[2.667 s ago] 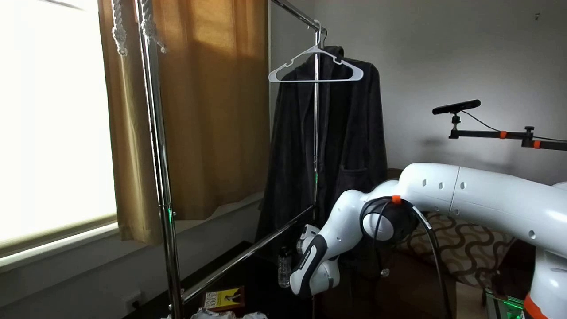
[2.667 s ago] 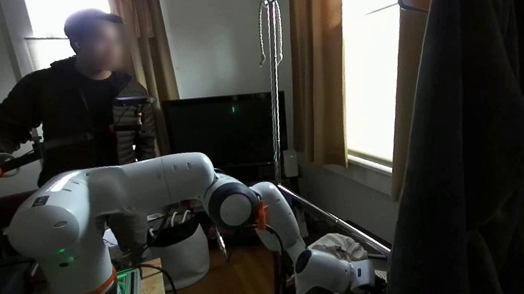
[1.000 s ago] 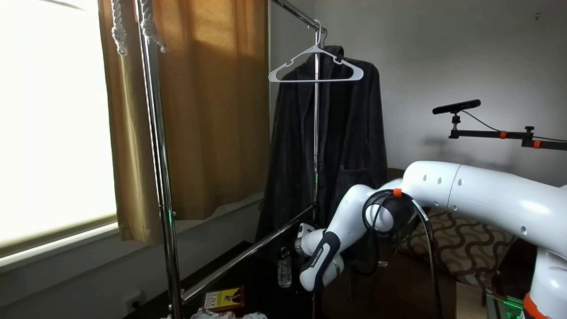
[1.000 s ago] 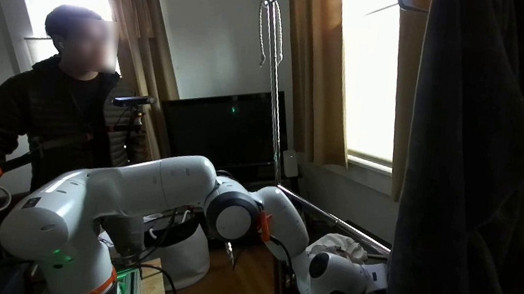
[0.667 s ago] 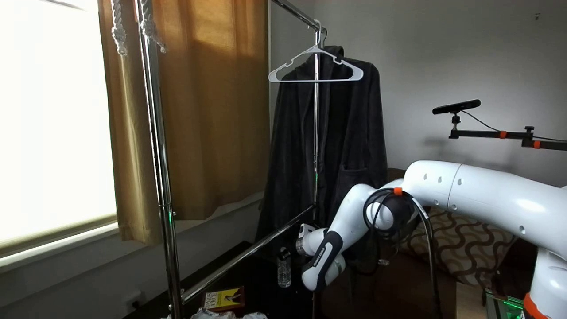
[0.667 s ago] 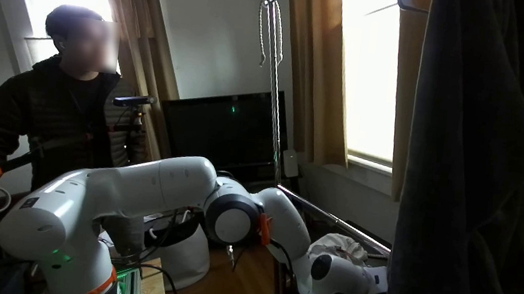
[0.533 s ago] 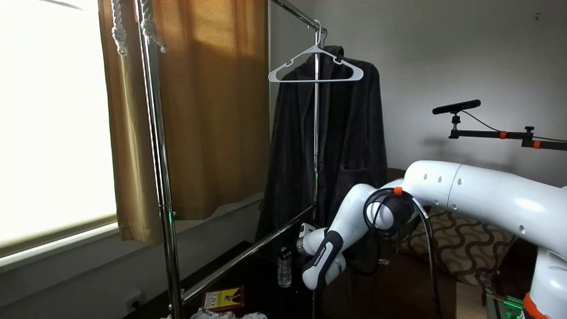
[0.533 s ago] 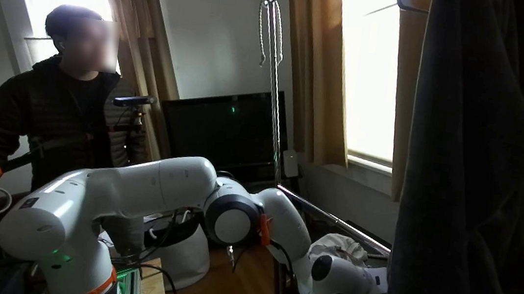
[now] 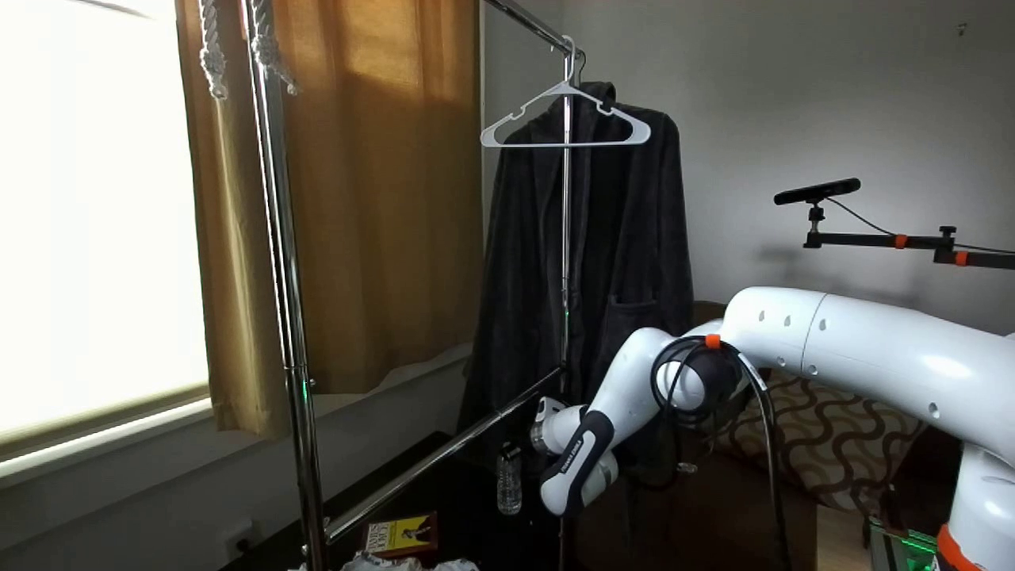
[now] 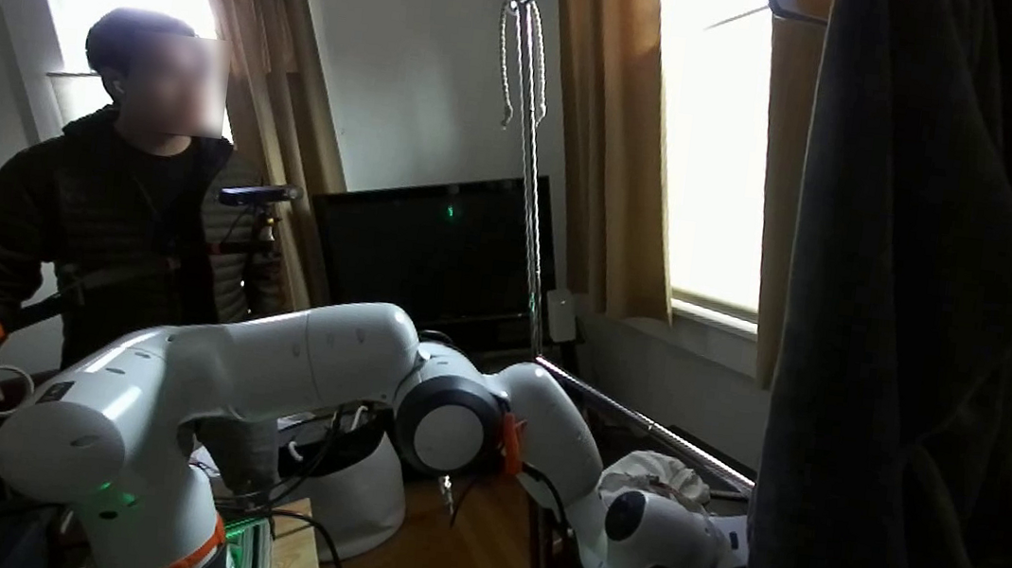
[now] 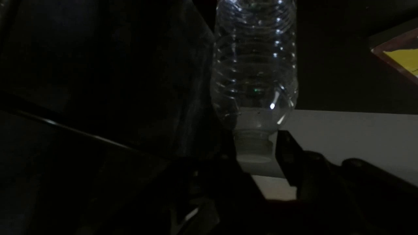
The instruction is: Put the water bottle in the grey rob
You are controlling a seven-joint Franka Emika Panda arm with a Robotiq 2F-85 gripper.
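Observation:
The water bottle [image 9: 509, 488], clear and ribbed, stands upright on a dark surface, below the hem of the grey rob [image 9: 519, 262]. That robe hangs from the rack and also fills the right side of an exterior view [image 10: 902, 320]. In the wrist view the bottle [image 11: 254, 65] appears with its pale cap downward in the picture. My gripper [image 11: 256, 143] has its dark fingers on either side of the cap and neck. A narrow gap shows between the cap and the right finger [image 11: 287, 153]; whether the left finger touches is too dark to tell.
A chrome rack with a low bar [image 9: 444, 460] runs beside the bottle, and a white hanger [image 9: 567, 145] hangs above. A yellow-and-red book [image 9: 400, 535] lies near the bottle. White cloth [image 10: 651, 477] sits close to the arm. A person [image 10: 127, 184] stands behind the base.
Since the oldest frames the forearm and wrist have shifted slightly right in an exterior view, uncovering more of the bottle. Over the last second the arm is almost still and the bottle stays in place.

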